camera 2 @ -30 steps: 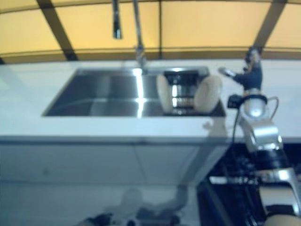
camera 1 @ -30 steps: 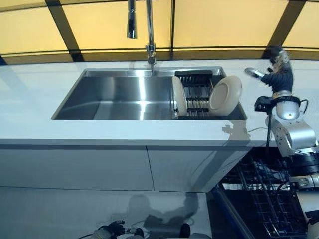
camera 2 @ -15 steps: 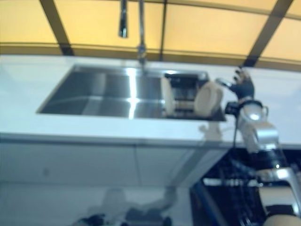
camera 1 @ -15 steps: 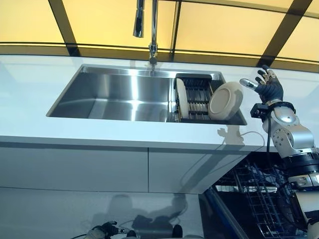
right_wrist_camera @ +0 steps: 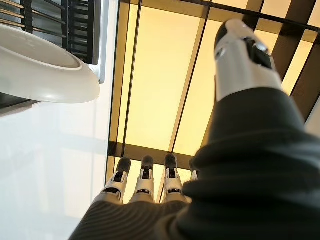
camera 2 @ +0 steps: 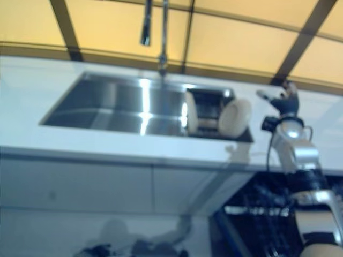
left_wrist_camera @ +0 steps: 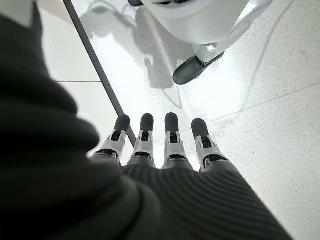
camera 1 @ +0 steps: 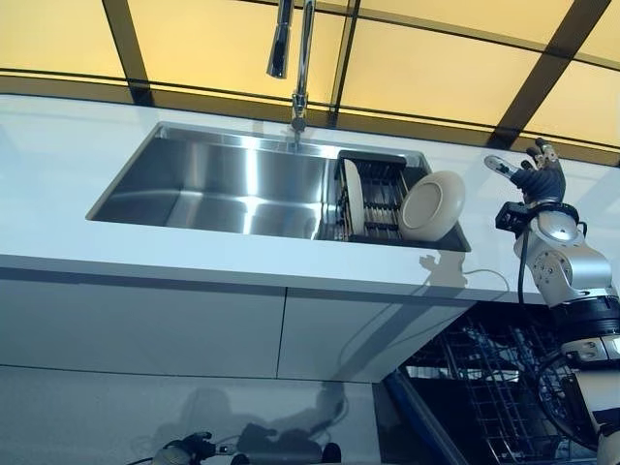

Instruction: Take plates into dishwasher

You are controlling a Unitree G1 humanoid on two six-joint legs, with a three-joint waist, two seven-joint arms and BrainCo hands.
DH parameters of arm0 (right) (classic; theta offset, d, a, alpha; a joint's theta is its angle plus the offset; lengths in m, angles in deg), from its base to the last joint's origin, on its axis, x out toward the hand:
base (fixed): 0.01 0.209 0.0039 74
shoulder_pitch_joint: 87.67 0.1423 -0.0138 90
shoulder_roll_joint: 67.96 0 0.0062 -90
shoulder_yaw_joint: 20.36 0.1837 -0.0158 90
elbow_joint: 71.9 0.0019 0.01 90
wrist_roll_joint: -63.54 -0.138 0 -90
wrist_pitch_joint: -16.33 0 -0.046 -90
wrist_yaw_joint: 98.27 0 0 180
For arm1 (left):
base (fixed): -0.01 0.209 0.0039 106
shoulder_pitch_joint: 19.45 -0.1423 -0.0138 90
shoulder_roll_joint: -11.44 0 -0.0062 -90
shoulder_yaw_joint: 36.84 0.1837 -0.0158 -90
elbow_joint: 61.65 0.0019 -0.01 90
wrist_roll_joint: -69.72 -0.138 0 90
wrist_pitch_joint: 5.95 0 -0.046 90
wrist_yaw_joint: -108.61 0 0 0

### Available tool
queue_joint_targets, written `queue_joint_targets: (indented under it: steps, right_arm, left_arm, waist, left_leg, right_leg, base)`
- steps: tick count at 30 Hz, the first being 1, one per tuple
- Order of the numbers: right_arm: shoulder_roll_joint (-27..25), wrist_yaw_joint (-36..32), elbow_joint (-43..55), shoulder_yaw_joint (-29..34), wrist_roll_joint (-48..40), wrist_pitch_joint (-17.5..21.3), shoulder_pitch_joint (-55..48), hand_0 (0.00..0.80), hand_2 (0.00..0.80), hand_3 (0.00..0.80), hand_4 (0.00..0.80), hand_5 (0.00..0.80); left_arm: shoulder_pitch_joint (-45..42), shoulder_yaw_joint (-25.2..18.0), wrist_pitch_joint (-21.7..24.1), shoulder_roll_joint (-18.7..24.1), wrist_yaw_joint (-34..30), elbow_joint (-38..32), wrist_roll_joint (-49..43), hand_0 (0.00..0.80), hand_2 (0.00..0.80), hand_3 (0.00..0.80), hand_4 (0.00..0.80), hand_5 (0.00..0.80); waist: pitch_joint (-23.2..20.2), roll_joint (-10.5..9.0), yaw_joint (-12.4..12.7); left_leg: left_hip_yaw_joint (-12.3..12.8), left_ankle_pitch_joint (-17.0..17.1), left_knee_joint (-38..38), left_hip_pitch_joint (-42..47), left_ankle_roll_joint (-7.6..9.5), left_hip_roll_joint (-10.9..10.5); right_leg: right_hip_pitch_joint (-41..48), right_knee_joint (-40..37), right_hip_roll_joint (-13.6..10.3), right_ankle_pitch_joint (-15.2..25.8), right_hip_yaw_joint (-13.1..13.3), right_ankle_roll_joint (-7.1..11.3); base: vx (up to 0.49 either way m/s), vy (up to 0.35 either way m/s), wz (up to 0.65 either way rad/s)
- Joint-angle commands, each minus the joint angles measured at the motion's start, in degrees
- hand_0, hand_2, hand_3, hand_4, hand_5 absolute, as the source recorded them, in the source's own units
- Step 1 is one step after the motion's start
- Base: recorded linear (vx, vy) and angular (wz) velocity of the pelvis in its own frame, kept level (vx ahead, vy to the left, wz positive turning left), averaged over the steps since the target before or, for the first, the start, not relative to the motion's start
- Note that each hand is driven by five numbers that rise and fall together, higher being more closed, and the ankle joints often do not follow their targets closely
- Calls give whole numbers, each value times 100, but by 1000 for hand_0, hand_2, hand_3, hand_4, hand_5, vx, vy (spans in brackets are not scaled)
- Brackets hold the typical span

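Right hand [camera 1: 539, 178] hovers above the white surface [camera 1: 58, 184] with fingers spread and holding nothing, at about 3 o'clock from the sink [camera 1: 223, 184] and apart from the plates. Two cream plates stand in the dark rack [camera 1: 380, 189] at the sink's right end: one plate [camera 1: 432, 205] leans at the rack's right side, another plate [camera 1: 354, 197] stands on edge at its left. Left hand [left_wrist_camera: 165, 150] hangs low over the floor [left_wrist_camera: 260, 75], fingers straight and empty. Below at 5 o'clock, the dishwasher rack [camera 1: 494, 387] stands open.
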Motion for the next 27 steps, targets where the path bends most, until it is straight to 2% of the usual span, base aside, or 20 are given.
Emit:
queue_joint_targets:
  steps: [1, 11, 18, 27]
  right_arm:
    - [-338, 42, -222, 164, 117, 50, 802, 0, 0, 0, 0, 0]
    - [-794, -1234, -1115, -326, -263, -1085, 1289, 0, 0, 0, 0, 0]
    - [-918, -1612, -1641, -602, -582, -1421, 1571, 0, 0, 0, 0, 0]
    - [-1101, -1620, -2084, -810, -853, -1707, 1942, 0, 0, 0, 0, 0]
  left_arm:
    - [320, 233, 25, -44, 45, 238, 75, 0, 0, 0, 0, 0]
    - [335, 254, -40, 93, 5, 143, 35, 0, 0, 0, 0, 0]
    - [299, 228, -71, 193, -23, 105, -6, 0, 0, 0, 0, 0]
    - [242, 283, 21, 222, 15, 181, 31, 0, 0, 0, 0, 0]
  waist:
    - [-25, 91, 162]
    - [16, 3, 186]
    - [44, -74, 218]
    - [45, -129, 255]
  left_leg:
    - [-124, -253, 13, -215, 322, -198]
    - [-126, -276, 13, -194, 348, -208]
    - [-164, -289, 13, -175, 353, -210]
    - [-187, -310, 13, -150, 359, -235]
  right_leg:
    - [222, 294, -463, -201, -233, 641]
    - [159, 398, -493, -168, -237, 687]
    - [124, 473, -498, -126, -233, 707]
    - [102, 533, -526, -80, -274, 735]
  base:
    - [0, 0, 0]
    - [0, 0, 0]
    - [0, 0, 0]
    - [2, 0, 0]
